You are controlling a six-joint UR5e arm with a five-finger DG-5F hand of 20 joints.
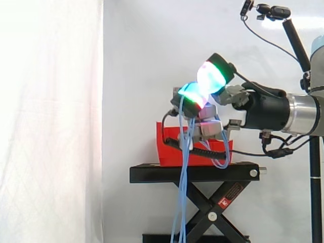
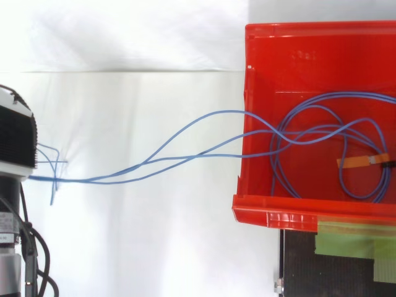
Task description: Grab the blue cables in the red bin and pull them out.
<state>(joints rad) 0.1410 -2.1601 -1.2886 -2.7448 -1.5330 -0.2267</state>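
With the hand (image 1: 229, 97) beside the red bin (image 2: 297, 213) and its fingers apparently curled round the blue cables (image 1: 185, 157), whose loops lie coiled in the bin, you risk the tangle or orange tag (image 2: 356, 162) catching the wall and dragging the bin off the black stand (image 1: 192, 173).

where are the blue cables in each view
Side view: the cables hang from the hand, down past the stand to the bottom edge.
Top view: the cables run from the left edge across into the red bin and coil there.
Shared landmark: the red bin.
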